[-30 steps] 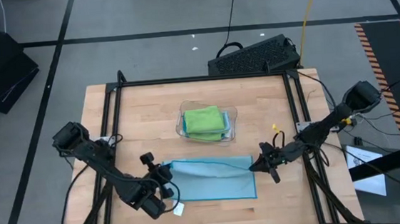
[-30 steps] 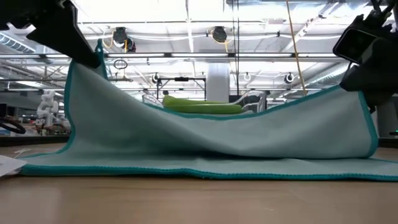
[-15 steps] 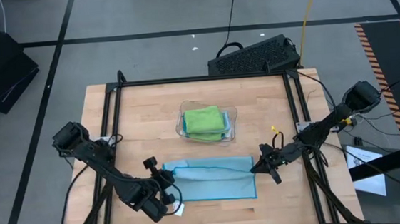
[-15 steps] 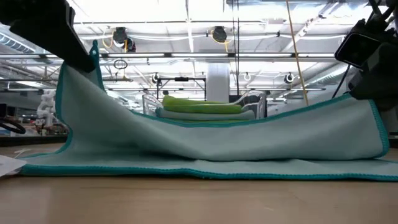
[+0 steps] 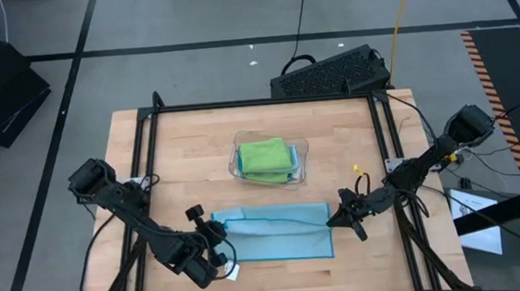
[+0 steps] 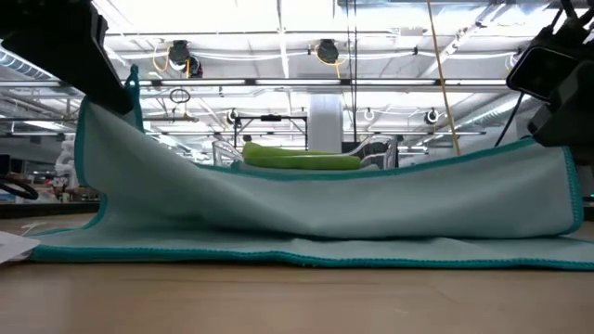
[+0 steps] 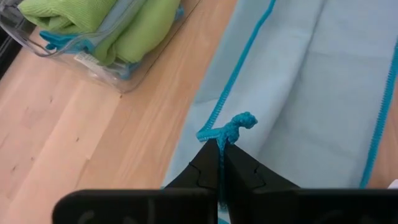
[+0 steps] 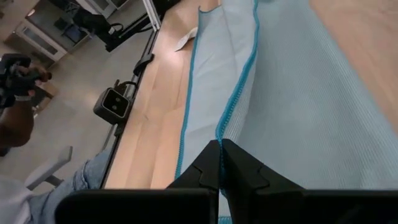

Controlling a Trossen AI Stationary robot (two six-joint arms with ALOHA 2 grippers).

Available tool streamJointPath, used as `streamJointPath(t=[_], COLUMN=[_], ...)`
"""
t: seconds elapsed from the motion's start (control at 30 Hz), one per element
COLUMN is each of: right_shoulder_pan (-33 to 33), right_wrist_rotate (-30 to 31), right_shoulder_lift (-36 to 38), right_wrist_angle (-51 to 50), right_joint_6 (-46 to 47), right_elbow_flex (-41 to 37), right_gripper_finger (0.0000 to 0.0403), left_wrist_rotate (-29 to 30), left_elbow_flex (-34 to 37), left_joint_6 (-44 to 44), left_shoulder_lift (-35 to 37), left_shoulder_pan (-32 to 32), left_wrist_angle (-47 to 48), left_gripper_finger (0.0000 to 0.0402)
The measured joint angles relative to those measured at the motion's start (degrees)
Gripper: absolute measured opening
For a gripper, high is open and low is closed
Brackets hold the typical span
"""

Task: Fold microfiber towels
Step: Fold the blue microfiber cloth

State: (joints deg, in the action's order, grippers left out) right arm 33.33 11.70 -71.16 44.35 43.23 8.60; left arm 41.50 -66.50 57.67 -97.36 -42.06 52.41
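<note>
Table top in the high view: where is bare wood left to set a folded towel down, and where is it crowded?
Bare wood lies either side of the clear tray of green towels, out to the black frame. The front is crowded: the blue towel spans it, with the left pincer and right pincer shut on its corners.

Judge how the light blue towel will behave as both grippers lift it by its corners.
The light blue towel is probably floppy: held by the left gripper and right gripper, its edge sags between them. It seems light, since thin pinches raise it. Its lower layer will likely drag across the table.
</note>
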Motion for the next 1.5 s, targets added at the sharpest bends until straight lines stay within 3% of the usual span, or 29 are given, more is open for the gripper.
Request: streamJointPath(t=[0.4, 0.67, 1.5], right_shoulder_pan=[0.45, 0.54, 2.02], right_wrist_rotate=[1.52, -2.25, -2.88], right_shoulder_lift=[-7.85, -10.68, -10.64], right_wrist_angle=[6.43, 14.26, 11.79], right_joint_6=[1.08, 1.07, 1.23], right_elbow_flex=[0.02, 0.02, 3.05], right_gripper_finger=[0.0022, 0.0022, 0.0022], left_wrist_rotate=[-0.07, 0.69, 3.57], left_elbow_flex=[0.02, 0.02, 0.02], left_joint_6=[-0.04, -0.15, -1.49], left_shoulder_lift=[0.0, 0.0, 0.0], left_shoulder_pan=[0.02, 0.02, -0.83], left_wrist_angle=[0.01, 0.35, 0.51], left_gripper_finger=[0.0016, 0.0009, 0.0009])
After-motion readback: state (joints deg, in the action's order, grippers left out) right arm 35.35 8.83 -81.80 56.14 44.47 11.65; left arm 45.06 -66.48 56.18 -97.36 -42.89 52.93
